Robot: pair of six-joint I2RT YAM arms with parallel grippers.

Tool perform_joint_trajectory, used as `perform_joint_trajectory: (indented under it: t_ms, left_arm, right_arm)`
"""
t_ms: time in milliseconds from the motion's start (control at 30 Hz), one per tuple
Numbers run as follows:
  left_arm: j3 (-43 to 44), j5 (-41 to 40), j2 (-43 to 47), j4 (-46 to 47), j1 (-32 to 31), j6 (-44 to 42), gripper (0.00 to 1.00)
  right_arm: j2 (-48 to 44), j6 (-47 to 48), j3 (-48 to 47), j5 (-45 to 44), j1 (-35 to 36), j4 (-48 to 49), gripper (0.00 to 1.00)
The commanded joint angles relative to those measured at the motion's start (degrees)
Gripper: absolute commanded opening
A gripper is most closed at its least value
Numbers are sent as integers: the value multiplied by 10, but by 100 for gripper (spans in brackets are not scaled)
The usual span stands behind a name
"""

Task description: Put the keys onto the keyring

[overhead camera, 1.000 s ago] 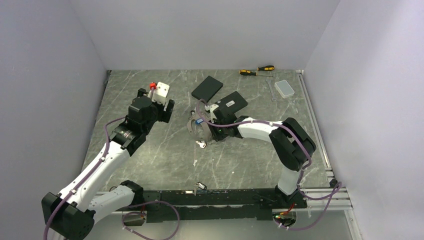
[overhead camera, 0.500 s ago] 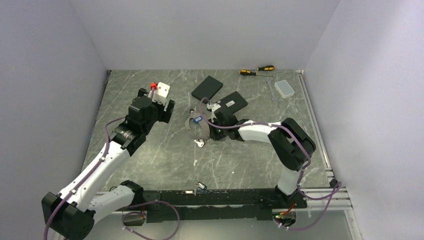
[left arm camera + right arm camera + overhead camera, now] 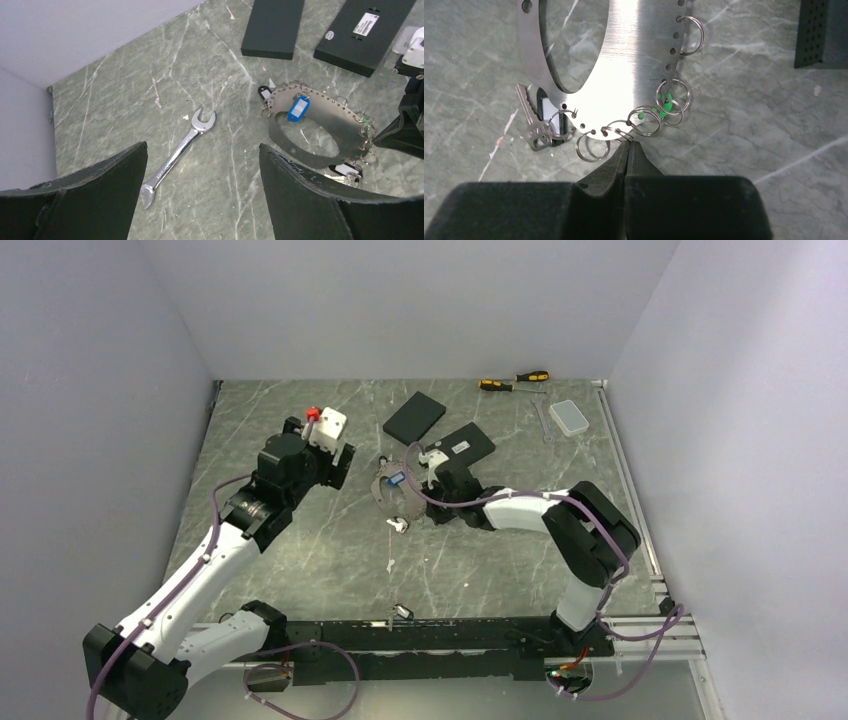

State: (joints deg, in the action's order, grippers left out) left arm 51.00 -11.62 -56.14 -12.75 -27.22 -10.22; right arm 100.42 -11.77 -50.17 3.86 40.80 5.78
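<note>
The keyring is a flat grey metal oval with holes along its rim that carry small split rings; it lies mid-table. My right gripper is shut, its tips pinching one small split ring at the keyring's edge. A silver key with a black tag hangs from another ring. A blue tag and green beads also hang on the rim. A loose key lies near the front edge. My left gripper hovers open left of the keyring, holding nothing.
A silver wrench lies below the left gripper. Two black boxes sit behind the keyring. Yellow-and-black screwdrivers, a clear small box and another wrench are at the back right.
My right gripper has closed its fingers at the keyring's edge and its arm has shifted slightly. The left gripper drifted a little to the right, still open.
</note>
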Motion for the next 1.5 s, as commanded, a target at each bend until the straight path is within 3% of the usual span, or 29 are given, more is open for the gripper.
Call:
perform_joint_trajectory:
  t_ms: [0,633,800,833,900,933,1067,1267,1467]
  left_arm:
    - [-4,51,8,16,-4,-12,86]
    - [-11,346,-19,6,-5,-41,77]
    - [-8,341,-32,4,-4,-40,77]
    - [-7,337,-34,3,-5,-40,76]
    - [-4,331,-35,2,-4,-39,76]
    - [-5,330,-34,1,-4,-39,77]
    - [-7,328,-32,5,-4,-37,77]
    - [-7,322,-33,5,-5,-37,77]
    - [-7,318,-34,5,-7,-37,77]
  right_arm:
    - [-44,28,21,-20,-2,24,0]
    - [-164,112,113,-59,17,124,0]
    - [-169,119,107,-96,23,105,0]
    - [-165,97,102,-104,23,94,3]
    - [-149,75,89,-104,23,73,24]
    - [-141,66,83,-103,23,67,31]
    - [-106,41,71,-87,16,61,46]
    - [-72,4,62,-42,-13,79,50]
    - [-46,-11,57,-2,-40,89,44]
